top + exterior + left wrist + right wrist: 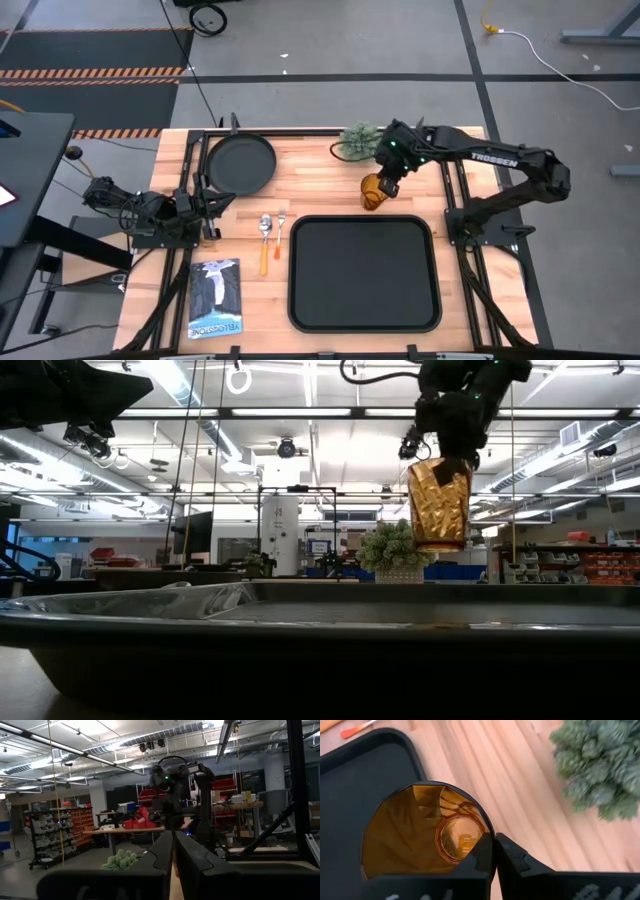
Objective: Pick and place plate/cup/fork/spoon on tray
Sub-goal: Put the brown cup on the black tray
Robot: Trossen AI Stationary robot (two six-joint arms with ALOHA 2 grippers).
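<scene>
My right gripper (383, 184) is shut on the amber cup (373, 192), which hangs above the table just past the black tray's (363, 272) far rim. The cup also shows in the low view (439, 503) and the right wrist view (427, 832). The round black plate (240, 163) lies on the table at the far left. The spoon (265, 238) and the fork (279, 236) lie side by side left of the tray. My left gripper (173, 855) is shut and empty, at the table's left edge (215, 203). My right gripper pinches the cup's wall at its rim (489, 836), one finger inside the cup (479, 857) and one outside (517, 860). The fingers come from above, pointing down. The cup hangs upright below them, lifted clear of the table and the tray.
A small green plant (359, 140) stands at the table's far edge, close behind the cup. A booklet (215, 297) lies at the near left. The tray's inside is bare.
</scene>
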